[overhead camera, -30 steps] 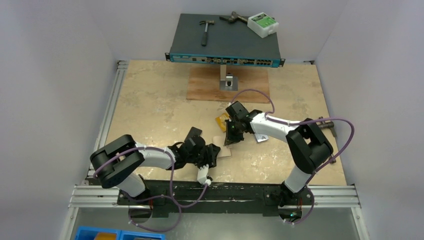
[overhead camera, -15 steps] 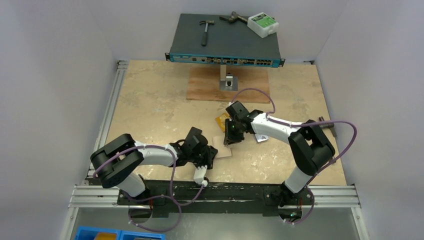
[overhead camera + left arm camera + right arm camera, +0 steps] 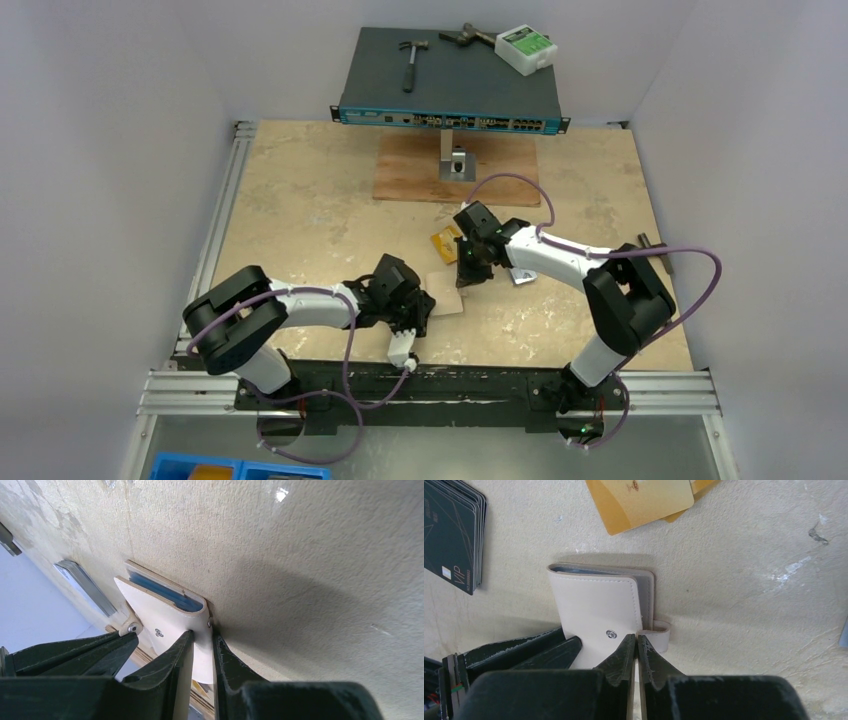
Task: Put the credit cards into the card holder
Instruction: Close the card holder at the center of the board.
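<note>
The beige card holder (image 3: 446, 294) lies on the table between both arms, its cover folded over bluish pockets (image 3: 161, 590). My left gripper (image 3: 200, 632) is shut on the near edge of the card holder (image 3: 165, 614). My right gripper (image 3: 635, 639) is shut, its tips at the cover's edge beside the snap tab (image 3: 659, 632) of the card holder (image 3: 594, 597); whether it pinches the cover I cannot tell. A stack of black credit cards (image 3: 455, 530) lies left of it. Orange-yellow cards (image 3: 644, 500) lie beyond. In the top view the orange-yellow cards (image 3: 441, 242) are beside my right gripper (image 3: 462, 274).
A network switch (image 3: 450, 95) at the back carries a hammer (image 3: 410, 60), pliers (image 3: 468, 36) and a white box (image 3: 527, 48). In front of it a wooden board (image 3: 410, 180) holds a metal bracket (image 3: 457, 160). A silver-grey card (image 3: 522, 277) lies by the right arm.
My left gripper has closed down onto the card holder's edge. My right gripper opened briefly and shut again at the cover's edge. Both arms shifted only slightly.
</note>
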Tool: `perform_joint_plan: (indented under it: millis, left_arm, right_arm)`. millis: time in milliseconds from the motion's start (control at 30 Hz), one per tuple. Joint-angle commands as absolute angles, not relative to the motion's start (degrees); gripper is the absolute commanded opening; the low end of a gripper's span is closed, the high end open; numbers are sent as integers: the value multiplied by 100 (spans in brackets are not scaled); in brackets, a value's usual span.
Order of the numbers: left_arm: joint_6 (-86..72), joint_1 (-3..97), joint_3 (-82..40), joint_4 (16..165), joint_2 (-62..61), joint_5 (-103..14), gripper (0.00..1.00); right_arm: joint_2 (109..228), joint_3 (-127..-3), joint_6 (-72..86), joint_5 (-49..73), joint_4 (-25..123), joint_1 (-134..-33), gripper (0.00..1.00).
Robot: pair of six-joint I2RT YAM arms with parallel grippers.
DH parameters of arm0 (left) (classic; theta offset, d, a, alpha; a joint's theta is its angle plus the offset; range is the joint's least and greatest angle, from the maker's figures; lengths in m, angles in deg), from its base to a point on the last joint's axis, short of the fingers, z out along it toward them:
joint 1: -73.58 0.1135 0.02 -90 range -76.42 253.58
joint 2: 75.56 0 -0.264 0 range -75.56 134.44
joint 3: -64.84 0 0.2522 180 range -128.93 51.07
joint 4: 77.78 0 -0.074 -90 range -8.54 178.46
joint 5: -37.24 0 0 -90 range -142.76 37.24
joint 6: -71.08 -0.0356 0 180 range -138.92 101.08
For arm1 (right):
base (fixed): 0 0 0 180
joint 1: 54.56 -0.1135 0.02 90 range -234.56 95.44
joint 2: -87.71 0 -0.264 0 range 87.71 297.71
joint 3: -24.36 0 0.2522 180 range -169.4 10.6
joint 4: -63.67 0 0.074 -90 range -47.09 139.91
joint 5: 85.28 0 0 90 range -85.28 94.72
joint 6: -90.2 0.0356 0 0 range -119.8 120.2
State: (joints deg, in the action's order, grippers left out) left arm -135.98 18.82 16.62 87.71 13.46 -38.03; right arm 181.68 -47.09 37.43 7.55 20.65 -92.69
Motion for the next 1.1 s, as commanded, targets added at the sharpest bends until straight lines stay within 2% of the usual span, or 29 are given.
perform_joint_plan:
  millis: [0,333,1067]
  left_arm:
    - [-13515,1865,1691,7934,1569,-3689,17]
    - [-13480,1856,1601,7853,1603,-3720,17]
    - [-13417,1834,1565,7778,1603,-3759,15]
  right_arm:
    - [18008,-4989,3643,480,1833,-9268,0]
    - [18113,-5158,3784,541,1970,-9648,0]
    - [18500,-5020,3939,360,2301,-9716,0]
